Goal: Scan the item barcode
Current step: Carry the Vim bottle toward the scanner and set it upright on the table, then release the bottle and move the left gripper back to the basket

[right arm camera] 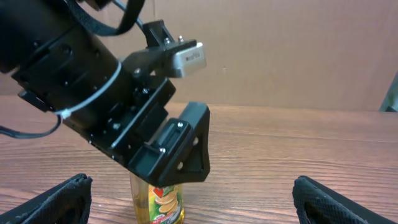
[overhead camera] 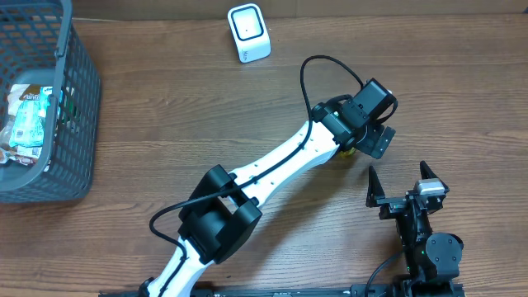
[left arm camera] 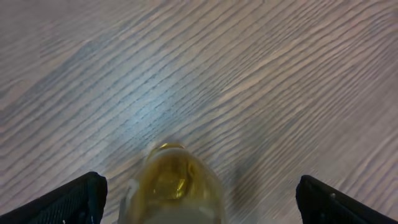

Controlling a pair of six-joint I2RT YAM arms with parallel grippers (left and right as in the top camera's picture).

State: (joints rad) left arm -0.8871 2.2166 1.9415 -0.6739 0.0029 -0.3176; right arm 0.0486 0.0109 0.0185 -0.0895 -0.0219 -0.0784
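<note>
Risk no. 1: yellow item (right arm camera: 158, 200) is standing upright on the table (overhead camera: 165, 124) w/ nothing gripping it, right under the left gripper (left arm camera: 199, 186). Any sideways drift of that arm is going to be clipping the top & tipping it over. Risk no. 2: scanner (overhead camera: 248, 33) is sitting well apart, at the far edge, so the barcode is prob. not getting read from where the item is standing. Which way the code is facing, can't tell. Left gripper is hanging fully spread, fingers (left arm camera: 74, 202) either side of the item, not touching it, holding nothing. Right gripper (overhead camera: 398, 173) is waiting near the item but apart from it, also spread wide & empty.
</note>
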